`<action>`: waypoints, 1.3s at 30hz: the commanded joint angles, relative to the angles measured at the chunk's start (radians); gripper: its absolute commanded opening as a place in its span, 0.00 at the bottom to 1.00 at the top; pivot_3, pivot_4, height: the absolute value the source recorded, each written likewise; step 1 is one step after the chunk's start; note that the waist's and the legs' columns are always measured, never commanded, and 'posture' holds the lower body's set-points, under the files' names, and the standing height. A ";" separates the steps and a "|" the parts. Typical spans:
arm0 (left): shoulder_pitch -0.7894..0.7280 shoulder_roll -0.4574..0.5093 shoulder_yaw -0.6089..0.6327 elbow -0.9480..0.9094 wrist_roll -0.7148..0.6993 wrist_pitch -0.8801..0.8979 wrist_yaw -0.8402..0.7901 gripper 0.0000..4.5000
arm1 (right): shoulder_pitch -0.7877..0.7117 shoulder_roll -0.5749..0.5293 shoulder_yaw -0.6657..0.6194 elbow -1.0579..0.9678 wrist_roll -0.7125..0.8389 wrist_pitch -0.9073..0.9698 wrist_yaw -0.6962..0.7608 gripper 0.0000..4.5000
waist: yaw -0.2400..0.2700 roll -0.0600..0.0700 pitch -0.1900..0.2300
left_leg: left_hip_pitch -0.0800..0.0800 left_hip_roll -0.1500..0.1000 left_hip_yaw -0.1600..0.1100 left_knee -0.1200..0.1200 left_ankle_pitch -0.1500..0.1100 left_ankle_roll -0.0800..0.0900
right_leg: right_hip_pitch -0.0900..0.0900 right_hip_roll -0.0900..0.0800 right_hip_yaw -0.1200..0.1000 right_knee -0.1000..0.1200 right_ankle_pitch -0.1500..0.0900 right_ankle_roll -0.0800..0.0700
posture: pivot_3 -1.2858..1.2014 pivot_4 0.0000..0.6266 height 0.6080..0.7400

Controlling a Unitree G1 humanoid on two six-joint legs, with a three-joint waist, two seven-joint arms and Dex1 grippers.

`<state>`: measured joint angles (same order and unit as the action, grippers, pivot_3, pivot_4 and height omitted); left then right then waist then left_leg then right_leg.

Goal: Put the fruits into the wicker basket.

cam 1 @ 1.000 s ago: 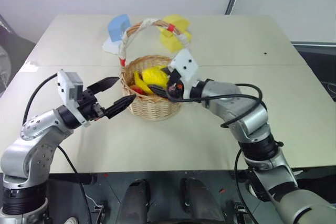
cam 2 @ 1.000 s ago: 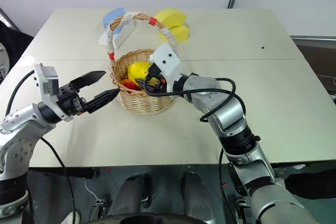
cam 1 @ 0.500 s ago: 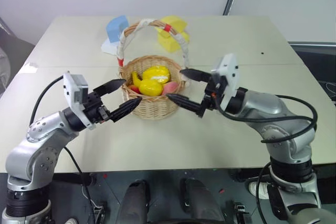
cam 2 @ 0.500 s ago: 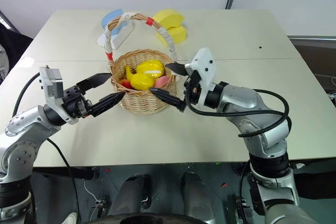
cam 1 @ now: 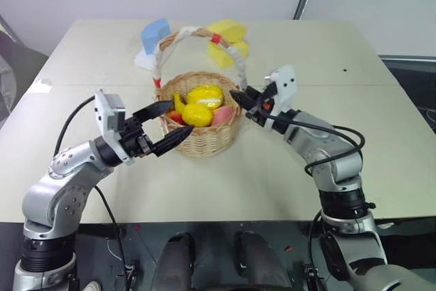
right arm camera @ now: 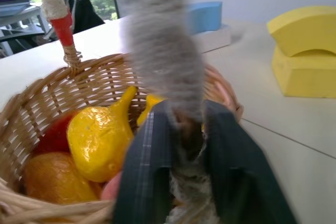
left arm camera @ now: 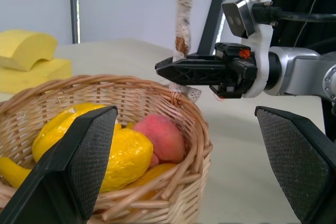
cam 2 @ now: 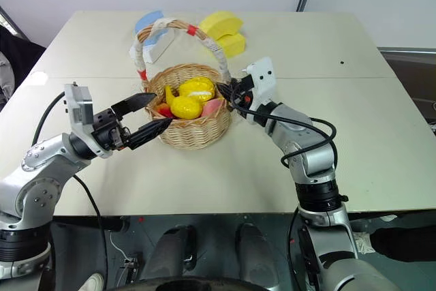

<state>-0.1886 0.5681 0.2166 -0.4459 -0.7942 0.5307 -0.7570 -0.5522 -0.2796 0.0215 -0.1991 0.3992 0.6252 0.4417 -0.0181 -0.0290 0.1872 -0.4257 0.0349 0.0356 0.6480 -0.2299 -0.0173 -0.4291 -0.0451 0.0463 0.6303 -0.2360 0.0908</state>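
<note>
Wicker basket (cam 1: 204, 138) sits between both pincers, peach (left arm camera: 160, 138) and lemon (left arm camera: 123, 157) inside. Right pincer (cam 1: 240, 99) clamps its handle base (right arm camera: 181, 129). Left pincer (cam 1: 165, 126) gapes wide beside the rim.

Silver arms, black cables, black pincers

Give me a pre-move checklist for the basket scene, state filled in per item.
1. Pink-orange peach inside the round tan wicker basket: ok.
2. Yellow fruits inside the basket: ok.
3. Right hand shut on the cloth-wrapped basket handle at its base: ok.
4. Left hand open, holding nothing, beside the basket: ok.
5. Basket sitting flat on the beige table: ok.
6. Yellow foam shape outside the basket: ok.
</note>
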 commanded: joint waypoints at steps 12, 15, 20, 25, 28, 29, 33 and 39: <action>-0.075 -0.042 -0.064 0.016 0.018 -0.045 -0.016 1.00 | -0.060 -0.223 -0.376 0.227 -0.163 -0.214 -0.276 0.03 | 0.004 0.000 0.000 | 0.000 -0.001 0.000 0.000 0.000 0.000 | 0.000 -0.001 0.000 -0.001 0.000 0.000 | 0.52 0.24 1.00; -0.102 -0.067 -0.095 0.026 0.027 -0.048 -0.019 1.00 | -0.070 -0.245 -0.407 0.332 -0.183 -0.269 -0.311 0.03 | 0.000 0.000 0.000 | 0.000 -0.001 0.000 0.000 0.000 0.000 | 0.000 0.000 0.001 -0.001 0.000 0.000 | 0.52 0.24 1.00; -0.123 -0.094 -0.130 0.032 0.040 -0.056 -0.019 1.00 | -0.074 -0.260 -0.427 0.440 -0.188 -0.337 -0.317 0.03 | -0.024 0.002 0.001 | 0.001 -0.001 0.000 -0.001 0.000 0.000 | 0.000 0.001 0.002 0.000 0.001 0.002 | 0.52 0.24 1.00; -0.120 -0.095 -0.132 0.032 0.034 -0.052 -0.031 1.00 | -0.035 -0.276 -0.457 0.389 -0.143 -0.309 -0.292 0.45 | -0.025 0.002 0.001 | 0.001 -0.001 -0.001 -0.001 0.000 0.000 | 0.000 0.002 0.002 0.000 0.001 0.003 | 0.52 0.24 1.00; -0.125 -0.095 -0.135 0.050 0.040 -0.053 -0.045 1.00 | 0.023 -0.294 -0.478 0.302 -0.123 -0.286 -0.267 0.81 | -0.021 0.002 0.001 | 0.000 -0.001 -0.001 -0.001 0.000 0.000 | 0.000 0.002 0.002 0.000 0.001 0.004 | 0.52 0.24 1.00; -0.130 -0.095 -0.135 0.060 0.042 -0.053 -0.049 1.00 | 0.051 -0.301 -0.490 0.266 -0.112 -0.280 -0.257 0.92 | -0.020 0.002 0.001 | 0.000 -0.001 -0.001 -0.001 0.000 0.000 | 0.001 0.001 0.002 0.000 0.000 0.004 | 0.52 0.24 1.00; -0.137 -0.083 -0.112 0.111 0.058 -0.056 -0.051 1.00 | 0.197 -0.345 -0.514 0.128 -0.047 -0.226 -0.150 0.92 | -0.012 0.002 0.000 | 0.000 -0.002 -0.001 0.000 0.000 0.000 | 0.001 0.001 0.002 0.000 -0.001 0.003 | 0.52 0.24 1.00; -0.090 -0.042 -0.063 0.162 0.142 -0.074 0.014 1.00 | 0.398 -0.416 -0.351 -0.063 0.019 -0.208 0.151 0.92 | -0.028 0.004 0.000 | 0.002 -0.001 -0.001 -0.001 0.000 0.000 | 0.001 0.001 0.002 0.000 -0.001 0.002 | 0.52 0.24 1.00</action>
<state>-0.2905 0.5100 0.1137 -0.2869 -0.6857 0.4815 -0.7737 -0.1646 -0.6742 -0.3770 -0.1788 0.3883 0.4286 0.5045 -0.0459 -0.0255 0.1869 -0.4232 0.0345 0.0347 0.6471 -0.2299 -0.0168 -0.4274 -0.0433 0.0484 0.6306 -0.2375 0.0932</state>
